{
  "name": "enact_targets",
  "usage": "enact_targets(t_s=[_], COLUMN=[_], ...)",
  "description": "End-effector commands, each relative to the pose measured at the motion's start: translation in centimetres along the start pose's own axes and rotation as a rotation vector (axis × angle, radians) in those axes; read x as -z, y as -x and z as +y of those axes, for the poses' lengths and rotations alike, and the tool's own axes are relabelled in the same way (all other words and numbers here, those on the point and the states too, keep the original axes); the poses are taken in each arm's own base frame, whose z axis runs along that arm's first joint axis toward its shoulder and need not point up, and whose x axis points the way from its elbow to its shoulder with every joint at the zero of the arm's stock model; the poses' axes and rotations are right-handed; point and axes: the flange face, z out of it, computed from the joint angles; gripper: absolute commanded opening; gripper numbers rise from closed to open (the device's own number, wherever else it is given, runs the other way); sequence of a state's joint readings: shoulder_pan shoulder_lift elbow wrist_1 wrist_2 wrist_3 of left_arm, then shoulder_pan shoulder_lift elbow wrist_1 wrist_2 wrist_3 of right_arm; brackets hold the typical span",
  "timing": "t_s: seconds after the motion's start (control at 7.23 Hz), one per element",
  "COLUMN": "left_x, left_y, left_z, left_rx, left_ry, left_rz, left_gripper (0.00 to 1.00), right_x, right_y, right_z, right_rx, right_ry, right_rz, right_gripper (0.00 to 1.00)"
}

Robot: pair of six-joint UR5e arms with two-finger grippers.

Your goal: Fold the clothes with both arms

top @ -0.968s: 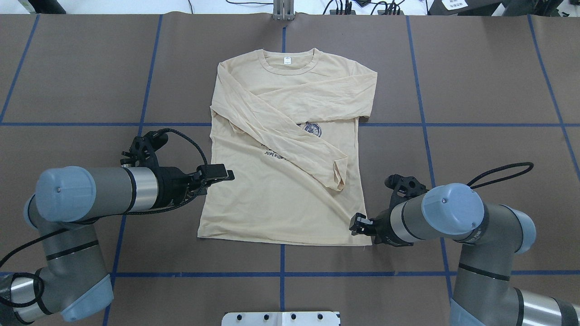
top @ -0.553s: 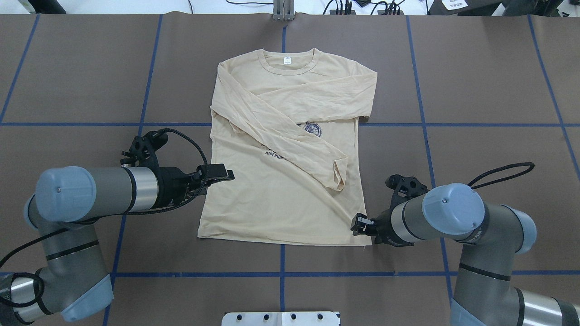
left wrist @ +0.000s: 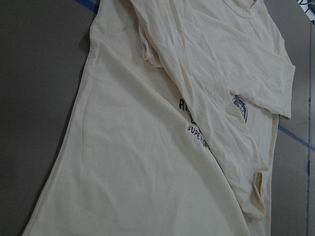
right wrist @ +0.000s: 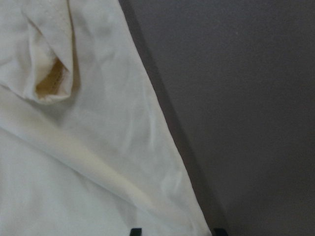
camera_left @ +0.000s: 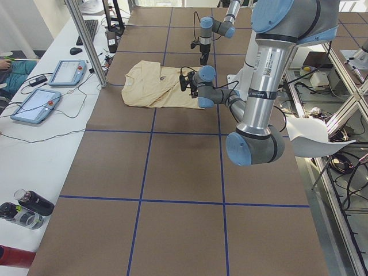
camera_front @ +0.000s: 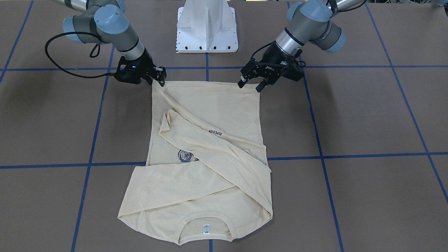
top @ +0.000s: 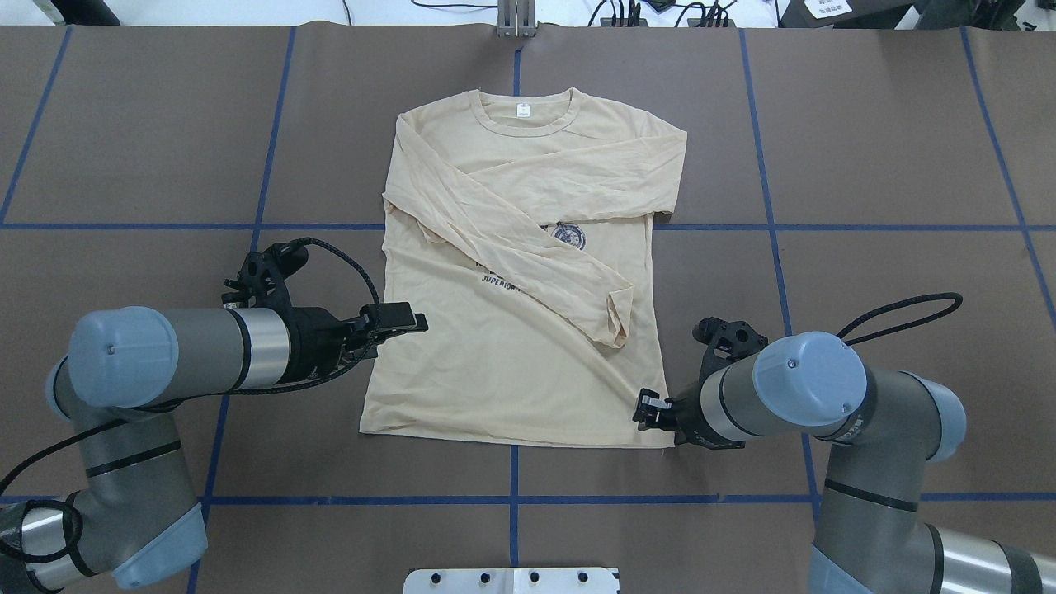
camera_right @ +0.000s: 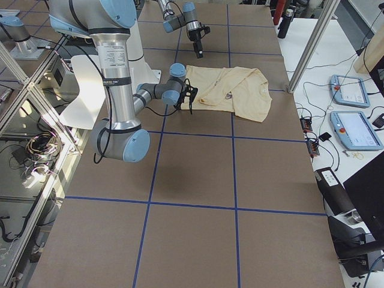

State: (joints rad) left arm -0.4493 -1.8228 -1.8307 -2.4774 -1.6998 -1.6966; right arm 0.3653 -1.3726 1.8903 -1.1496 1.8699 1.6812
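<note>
The cream-yellow long-sleeved shirt [top: 511, 371] lies flat on the brown table, neck label away from the robot, both sleeves crossed over the navy print [top: 569, 237]. My left gripper [top: 406, 318] hovers open over the shirt's left side edge, a little above the hem; the front view shows its fingers spread [camera_front: 251, 83]. My right gripper [top: 644, 410] sits low at the hem's right corner, open [camera_front: 159, 77]. In the right wrist view the shirt's side edge [right wrist: 162, 162] runs between the two fingertips [right wrist: 135, 231]. The left wrist view looks down on the shirt's front [left wrist: 147, 172].
Blue tape lines [top: 767, 227] divide the brown table cover. The white pedestal base [camera_front: 207, 28] stands at the robot's edge, just behind the hem. Tablets [camera_left: 63, 72] and bottles [camera_left: 34, 202] lie on a side bench beyond the table.
The right gripper has closed slightly. The left gripper has shifted only a touch. The shirt lies unchanged.
</note>
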Motion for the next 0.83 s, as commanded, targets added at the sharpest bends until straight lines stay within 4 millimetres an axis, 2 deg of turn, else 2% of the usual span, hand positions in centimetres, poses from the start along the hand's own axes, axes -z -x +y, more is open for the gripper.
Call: enact_targets(t_s=[0.0, 0.28, 0.41, 0.55, 0.69], left_x=[-0.24, -0.25, -0.25, -0.25, -0.25], left_y=[0.11, 0.11, 0.03, 0.02, 0.11], left_z=[0.26, 0.28, 0.29, 0.29, 0.28], left_rx=[-0.001, -0.001, -0.001, -0.001, -0.001], left_ry=[0.002, 0.004, 0.004, 0.004, 0.004], left_rz=[-0.003, -0.003, -0.002, -0.002, -0.003], left_gripper=[0.99, 0.99, 0.99, 0.99, 0.99], right_x=[-0.35, -0.39, -0.3, -0.29, -0.18], right_y=[-0.16, -0.26, -0.14, -0.12, -0.08], right_z=[-0.03, -0.03, -0.01, 0.0, 0.07], right_rx=[-0.004, -0.005, -0.004, -0.007, -0.005], right_ry=[0.0, 0.001, 0.0, -0.001, 0.002], right_rz=[0.015, 0.018, 0.015, 0.025, 0.026], right_gripper=[0.58, 0.58, 0.48, 0.19, 0.0])
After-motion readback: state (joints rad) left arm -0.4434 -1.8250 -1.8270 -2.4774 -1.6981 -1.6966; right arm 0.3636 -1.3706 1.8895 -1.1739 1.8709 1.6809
